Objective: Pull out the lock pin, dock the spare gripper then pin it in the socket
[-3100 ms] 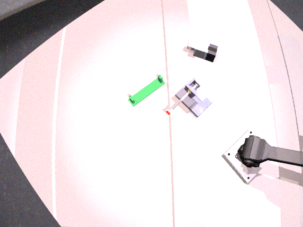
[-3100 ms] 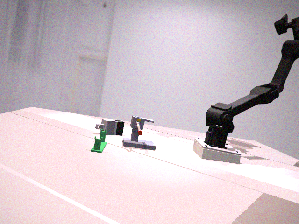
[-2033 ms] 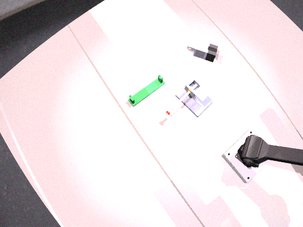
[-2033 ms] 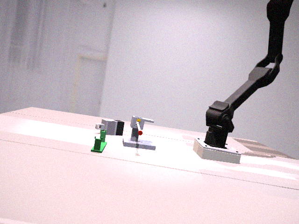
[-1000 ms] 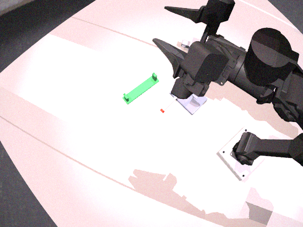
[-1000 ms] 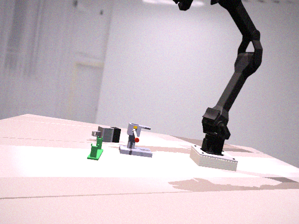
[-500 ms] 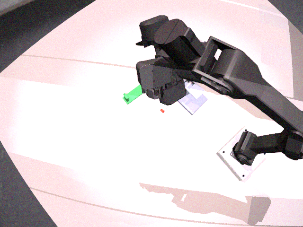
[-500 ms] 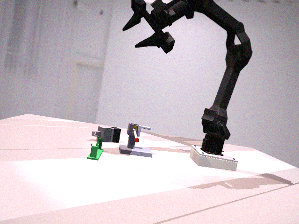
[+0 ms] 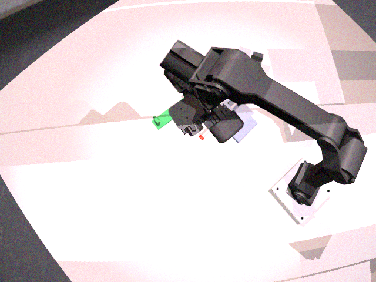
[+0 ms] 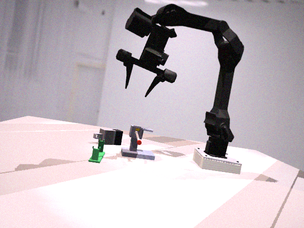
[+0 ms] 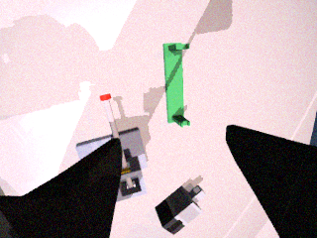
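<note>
My gripper (image 10: 136, 92) (image 11: 173, 139) is open and empty, high above the table objects; its fingertips are hidden in the top view. The grey mount (image 9: 245, 128) (image 10: 145, 155) (image 11: 133, 139) stands on its flat base, partly covered by a finger in the wrist view. The lock pin (image 9: 201, 137) (image 10: 139, 142) (image 11: 105, 97), with a red head and pale shaft, runs through the mount's raised socket, its head sticking out. The spare gripper (image 9: 257, 56) (image 10: 107, 136) (image 11: 178, 208), a grey and black block with a small pale spigot, lies apart from the mount, mostly hidden by the arm in the top view.
A green stand (image 9: 161, 121) (image 10: 98, 156) (image 11: 174, 89) with an upright at each end lies beside the mount. The arm's white base plate (image 9: 281, 198) (image 10: 218, 166) is to the mount's right in the exterior view. Shadows and bright patches cross the table.
</note>
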